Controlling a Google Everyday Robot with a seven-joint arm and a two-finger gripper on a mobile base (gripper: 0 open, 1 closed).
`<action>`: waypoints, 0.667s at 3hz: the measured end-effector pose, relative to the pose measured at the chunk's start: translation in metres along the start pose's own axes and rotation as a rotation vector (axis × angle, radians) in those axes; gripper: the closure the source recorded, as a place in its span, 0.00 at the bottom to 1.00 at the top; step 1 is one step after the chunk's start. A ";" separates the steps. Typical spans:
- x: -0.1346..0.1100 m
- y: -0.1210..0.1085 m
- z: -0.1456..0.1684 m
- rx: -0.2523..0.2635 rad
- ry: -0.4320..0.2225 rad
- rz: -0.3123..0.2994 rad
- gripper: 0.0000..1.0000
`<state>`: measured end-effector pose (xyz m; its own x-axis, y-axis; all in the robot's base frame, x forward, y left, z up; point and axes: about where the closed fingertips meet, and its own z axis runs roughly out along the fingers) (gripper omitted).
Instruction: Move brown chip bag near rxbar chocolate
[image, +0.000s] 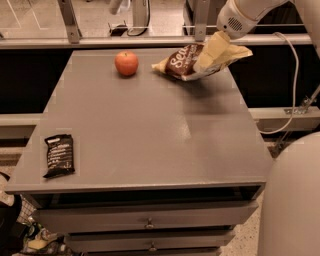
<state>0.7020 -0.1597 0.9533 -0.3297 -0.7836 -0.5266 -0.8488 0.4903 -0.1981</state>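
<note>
One flat grey counter with drawers filled the view. The white arm was cut off at the top edge. Its open gripper hovered over one crinkly brown chip bag at the far right corner, pale fingers blending into the bag's tan end. One round red apple sat near the far edge. One small black rxbar chocolate lay at the near left corner.

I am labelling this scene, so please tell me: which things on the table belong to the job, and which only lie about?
For the job: brown chip bag, far right; rxbar chocolate, near left corner; gripper, open above the bag.
Just lying about: apple, left of the bag.
</note>
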 end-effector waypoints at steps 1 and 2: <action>-0.003 -0.005 0.046 -0.010 0.061 0.015 0.00; -0.004 -0.006 0.067 -0.015 0.095 0.018 0.00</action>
<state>0.7367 -0.1337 0.9012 -0.3820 -0.8076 -0.4493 -0.8481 0.4995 -0.1766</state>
